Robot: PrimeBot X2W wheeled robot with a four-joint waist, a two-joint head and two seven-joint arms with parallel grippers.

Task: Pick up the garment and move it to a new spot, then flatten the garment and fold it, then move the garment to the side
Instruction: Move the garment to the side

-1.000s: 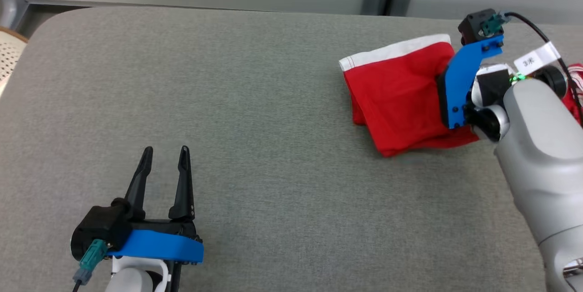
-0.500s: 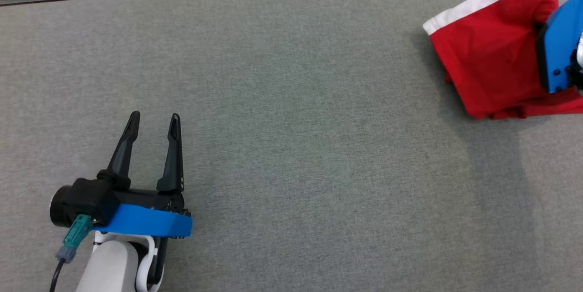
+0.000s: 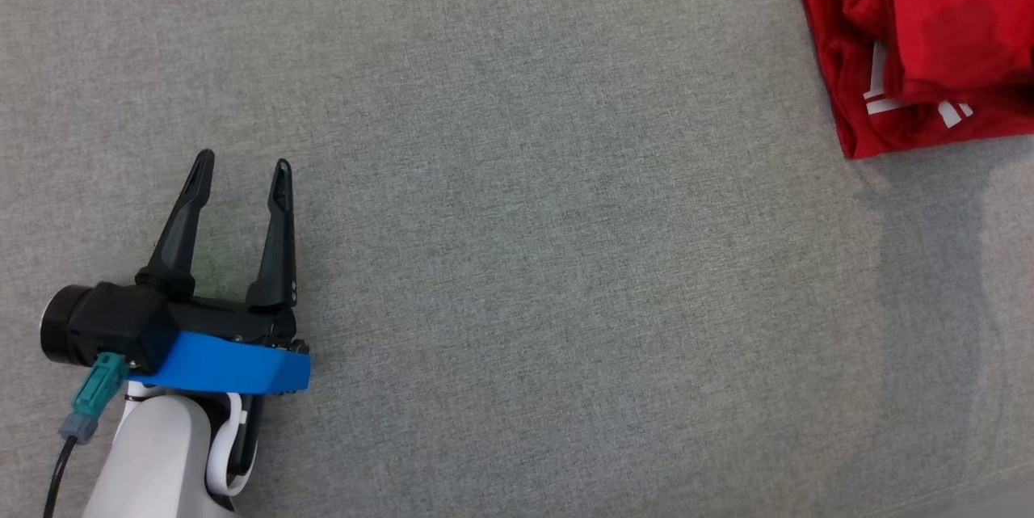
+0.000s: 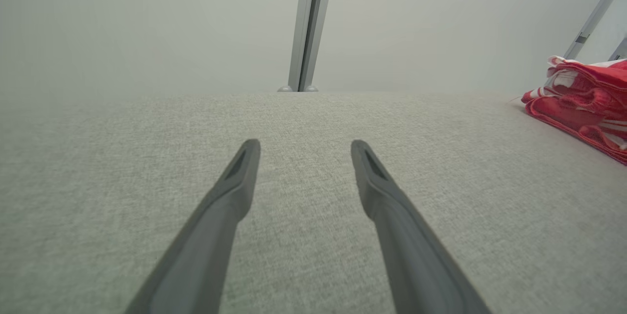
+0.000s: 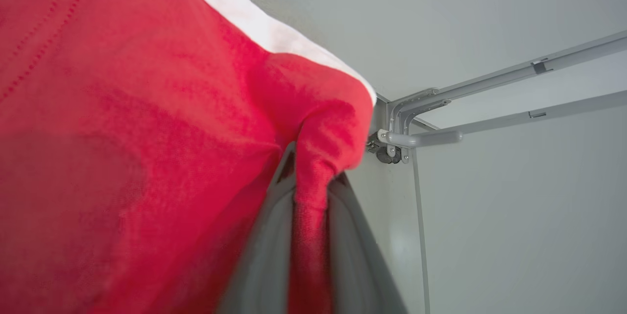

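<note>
In the right wrist view my right gripper point(image 5: 313, 169) is shut on a bunched fold of the garment point(image 5: 147, 123), red cloth with a white band. The cloth drapes away to the left of the fingers point(image 5: 267, 255). A smooth red sheet point(image 3: 961, 17) fills the top right corner of the head view, and it looks like the same garment. My left gripper point(image 3: 240, 170) rests low over the grey table point(image 3: 525, 243) at the lower left, open, with nothing between its fingers point(image 4: 235, 191), far from the cloth.
A crumpled red pile with white stripes point(image 3: 860, 98) lies under the smooth sheet at the table's far right, and it is also seen as a red-and-white heap point(image 4: 583, 103). A pale wall and a metal post point(image 4: 308, 25) stand behind the table.
The head camera has moved, so the whole picture has shifted. My right arm has left the head view. The garment is off its flat spot and hangs from the right fingers. The left gripper stays open.
</note>
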